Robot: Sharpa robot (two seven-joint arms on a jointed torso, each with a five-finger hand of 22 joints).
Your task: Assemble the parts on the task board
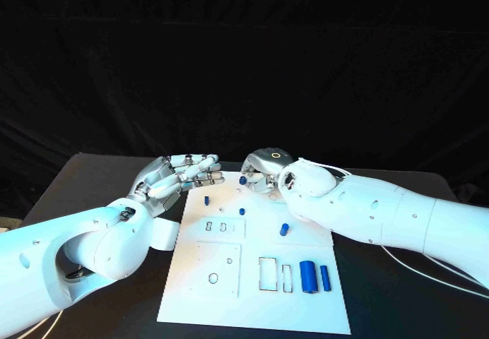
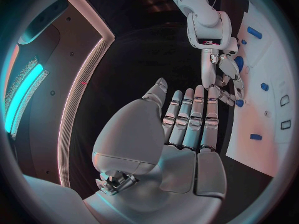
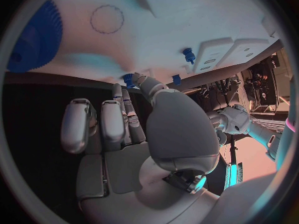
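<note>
The white task board (image 1: 255,296) lies in the middle of the black table. My right hand (image 1: 267,169) is at the board's far edge and holds nothing between thumb and a fingertip; its other fingers are curled. A small blue part (image 1: 242,180) sits just beside the hand. My left hand (image 1: 179,176) hovers off the board's far left corner with straight fingers (image 2: 190,114) and holds nothing. Small blue parts (image 1: 207,200) (image 1: 242,210) (image 1: 284,228) stand on the board. Two longer blue parts (image 1: 307,277) (image 1: 325,277) lie near its front right.
A large blue toothed wheel (image 3: 34,40) sits on the board close to my right hand. Several slots (image 1: 268,274) and a round hole (image 1: 214,277) mark the board's front half. White cables (image 1: 417,265) run over the table under my right arm.
</note>
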